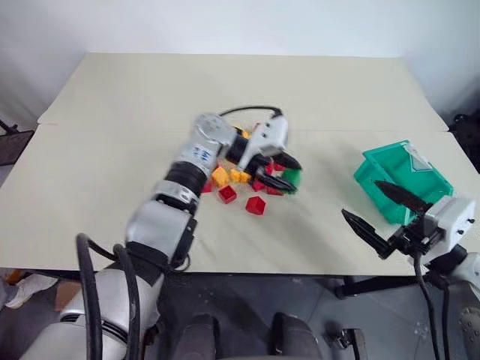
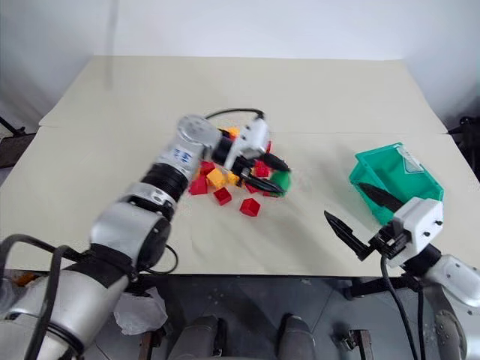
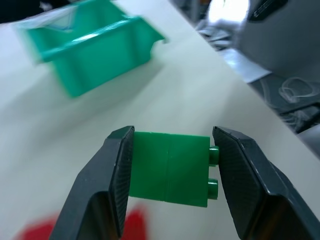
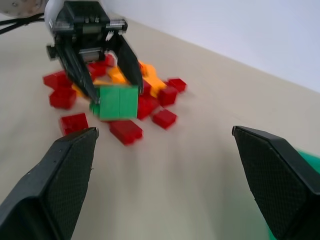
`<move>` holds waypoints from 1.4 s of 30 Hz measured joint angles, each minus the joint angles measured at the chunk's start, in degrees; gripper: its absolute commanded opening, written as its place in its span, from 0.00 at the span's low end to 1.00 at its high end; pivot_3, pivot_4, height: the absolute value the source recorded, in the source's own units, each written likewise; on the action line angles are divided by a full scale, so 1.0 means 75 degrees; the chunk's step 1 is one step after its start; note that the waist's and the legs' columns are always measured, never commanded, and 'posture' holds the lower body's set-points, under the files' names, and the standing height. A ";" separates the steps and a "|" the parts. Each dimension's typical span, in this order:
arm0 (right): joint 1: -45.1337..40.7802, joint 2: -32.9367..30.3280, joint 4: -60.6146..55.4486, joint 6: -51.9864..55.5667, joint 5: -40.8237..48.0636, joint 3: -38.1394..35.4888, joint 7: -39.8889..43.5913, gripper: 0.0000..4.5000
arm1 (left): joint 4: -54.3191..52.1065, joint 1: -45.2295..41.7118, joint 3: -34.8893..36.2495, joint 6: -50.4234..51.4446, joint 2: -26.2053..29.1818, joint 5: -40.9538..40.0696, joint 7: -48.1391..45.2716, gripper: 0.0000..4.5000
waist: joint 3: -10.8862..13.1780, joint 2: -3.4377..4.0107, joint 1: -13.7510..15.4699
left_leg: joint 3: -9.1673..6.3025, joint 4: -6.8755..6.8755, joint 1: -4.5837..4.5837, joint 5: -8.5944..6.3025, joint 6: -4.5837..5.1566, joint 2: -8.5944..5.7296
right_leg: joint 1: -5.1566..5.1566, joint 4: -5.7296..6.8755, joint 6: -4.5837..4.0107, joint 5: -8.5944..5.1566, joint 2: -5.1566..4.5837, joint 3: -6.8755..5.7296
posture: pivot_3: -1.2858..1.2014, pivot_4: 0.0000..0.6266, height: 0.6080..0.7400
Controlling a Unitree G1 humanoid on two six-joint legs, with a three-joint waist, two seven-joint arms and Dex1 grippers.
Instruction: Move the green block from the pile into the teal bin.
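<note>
Left gripper (image 3: 170, 175) clenched on the green block (image 3: 170, 167), 1 black finger (image 3: 107, 185) flat against 1 face and the other against the studded face, 2 studs showing just beside that pad. The block is lifted clear of the table (image 1: 150, 112), held just beside the pile (image 1: 240, 184) on the side that faces the teal bin (image 1: 401, 176). From the right wrist view the same grip reads plainly: block (image 4: 117, 102) pinched between the 2 fingers, hanging above the loose red bricks, not touching them. The pile itself is a scatter of red and yellow bricks near the middle of the table, with 2 red strays (image 1: 255, 205) lying on the near side of the pile, slightly apart from it. The teal bin stands well apart from the pile, toward the robot's right, close to the table's near edge on that side, its labelled side turned away from the pile. In the left wrist view the bin (image 3: 95, 50) shows beyond the held block with bare tabletop between them. Right gripper (image 1: 382, 214) released, its 2 fingers spread wide with nothing between them; it hangs on the near side of the bin, over the table near its edge, 1 fingertip overlapping the bin in the head views.
</note>
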 measured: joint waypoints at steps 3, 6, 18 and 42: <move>0.0330 0.0016 -0.0324 0.0065 0.0058 -0.0199 -0.0112 1.00 | 0.0012 0.0349 -0.0533 -0.0428 -0.0324 0.0403 0.0452 0.48 | 0.0000 0.0001 -0.0094 | 0.0003 0.0001 0.0001 0.0000 0.0000 0.0002 | -0.0003 0.0000 -0.0001 0.0000 0.0000 0.0002 | 0.52 0.24 1.00; 0.0725 0.0176 -0.0736 0.0120 0.0148 -0.0352 -0.0277 1.00 | 0.0121 0.0526 -0.0854 -0.0677 -0.0737 0.0717 0.1083 0.48 | 0.0000 0.0001 -0.0041 | 0.0001 0.0010 -0.0006 -0.0002 0.0004 0.0002 | -0.0001 -0.0007 -0.0001 0.0000 -0.0002 0.0002 | 0.52 0.24 1.00; 0.1025 0.0357 -0.1065 0.0197 0.0221 -0.0330 -0.0567 1.00 | 0.0122 0.0615 -0.0074 -0.0650 -0.0894 -0.0185 0.0877 1.00 | -0.0001 0.0002 -0.0035 | 0.0001 0.0013 -0.0006 -0.0007 0.0011 0.0001 | -0.0001 -0.0007 -0.0002 0.0000 -0.0002 0.0003 | 0.52 0.24 1.00; 0.0618 -0.0908 0.0969 0.0279 0.0306 -0.1058 0.1168 1.00 | -0.6215 0.6698 0.3146 0.1686 0.4252 -0.3614 0.0317 1.00 | -0.0015 0.0026 -0.0112 | -0.0003 0.0015 0.0031 -0.0029 -0.0006 0.0016 | 0.0010 0.0027 -0.0001 0.0001 0.0000 0.0011 | 0.52 0.24 1.00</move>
